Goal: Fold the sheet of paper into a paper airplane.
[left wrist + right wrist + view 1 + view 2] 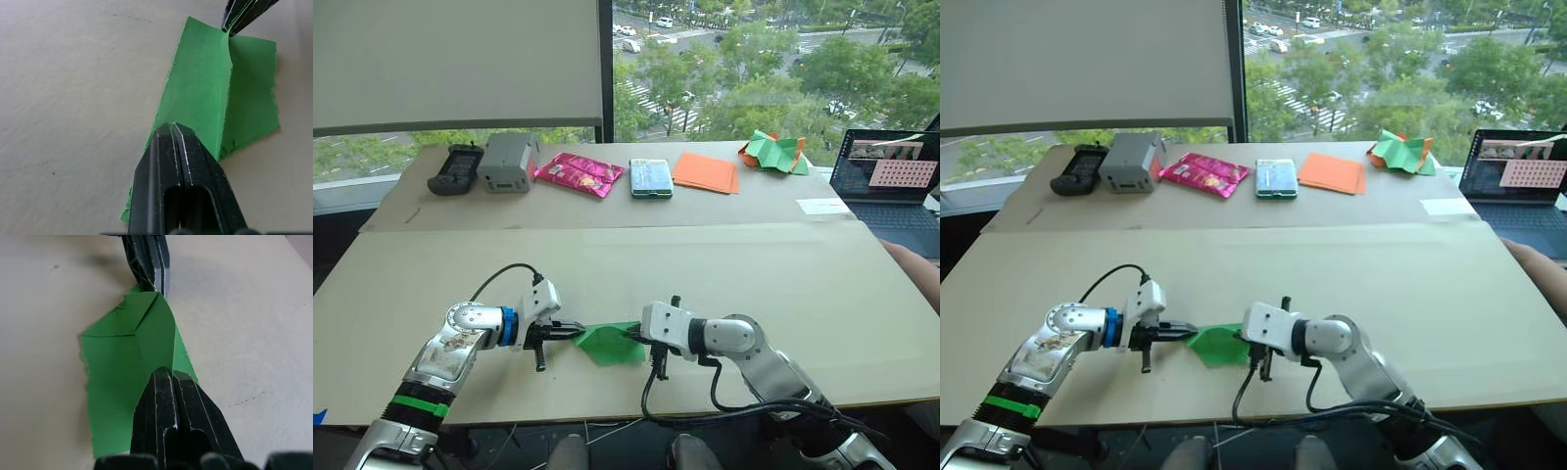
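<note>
Fingers of both arms pinch opposite ends of, apparently, the folded sheet of paper.

A tan cardboard-covered table by a window. Near its front edge, the left gripper and right gripper pinch opposite ends of a folded sheet of paper, bright green. Along the far edge lie a black controller, grey box, pink snack packet, orange sheets and a crumpled paper heap. A laptop stands at right.
</note>
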